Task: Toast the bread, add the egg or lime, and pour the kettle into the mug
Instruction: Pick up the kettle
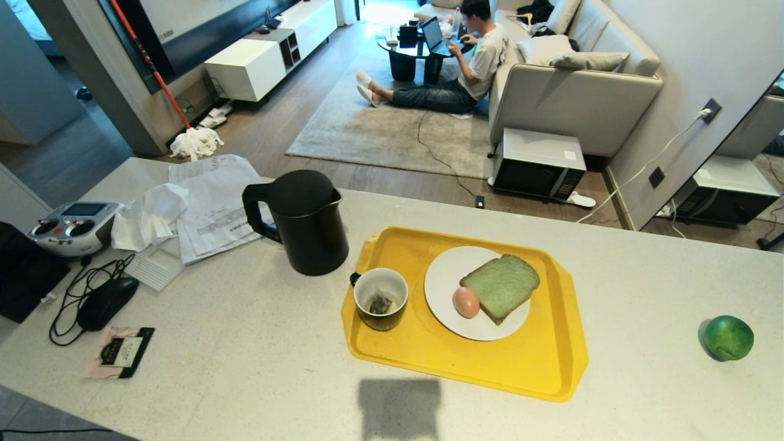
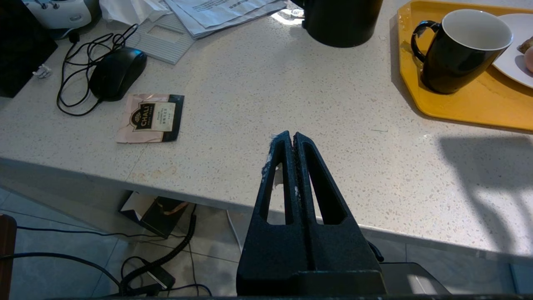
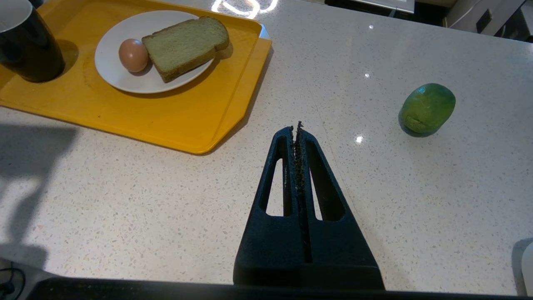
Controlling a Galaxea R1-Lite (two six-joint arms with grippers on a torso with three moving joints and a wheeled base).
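The yellow tray (image 1: 539, 367) holds the mug (image 1: 380, 298) with a tea bag (image 1: 380, 304) and a plate (image 1: 447, 275) with the bread (image 1: 501, 286) and the egg (image 1: 465, 302). A sachet (image 2: 150, 118) reads "CHALI". The left gripper (image 2: 290, 136) and the right gripper (image 3: 296, 128) are both pressed together, empty.

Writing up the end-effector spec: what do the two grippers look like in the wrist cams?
Both look alike. The left gripper and right gripper each have two matte black, rough-textured plastic fingers tapering from a wide black base to a narrow tip, each finger with a long slot cut through it. Inner faces are finely toothed. The left fingers carry whitish scuffs. No cables or markings show.
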